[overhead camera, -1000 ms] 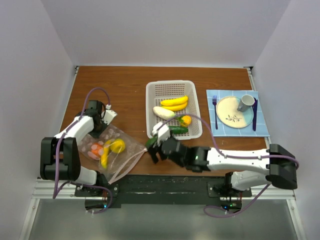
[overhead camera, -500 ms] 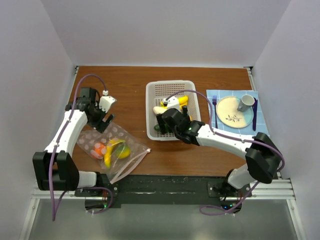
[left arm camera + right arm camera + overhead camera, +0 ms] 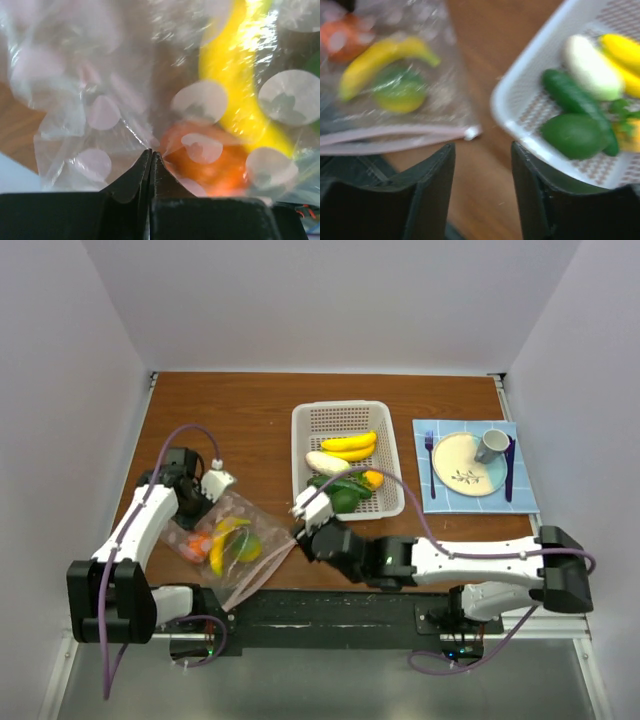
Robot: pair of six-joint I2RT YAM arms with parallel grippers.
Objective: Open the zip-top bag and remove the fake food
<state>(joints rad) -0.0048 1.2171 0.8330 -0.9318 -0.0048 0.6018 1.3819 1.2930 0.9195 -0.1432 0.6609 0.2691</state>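
Partly done: cucumber [image 3: 575, 100] and others lie in the basket [image 3: 345, 407]; banana [image 3: 380, 57] and tomato [image 3: 210, 165] sit bagged. Left hand [image 3: 150, 152] pinches the zip-top bag [image 3: 245, 515]; right hand [image 3: 482, 150] open, empty.

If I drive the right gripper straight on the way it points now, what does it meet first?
Likely only bare table: the open right gripper aims into the gap between the zip-top bag and the basket. Depth is unclear, so either edge could brush a finger.

A brown wooden table [image 3: 250, 420] carries a dotted clear bag [image 3: 262, 525] at left, a white basket [image 3: 340, 406] mid-table and a blue mat [image 3: 470, 503] at right.
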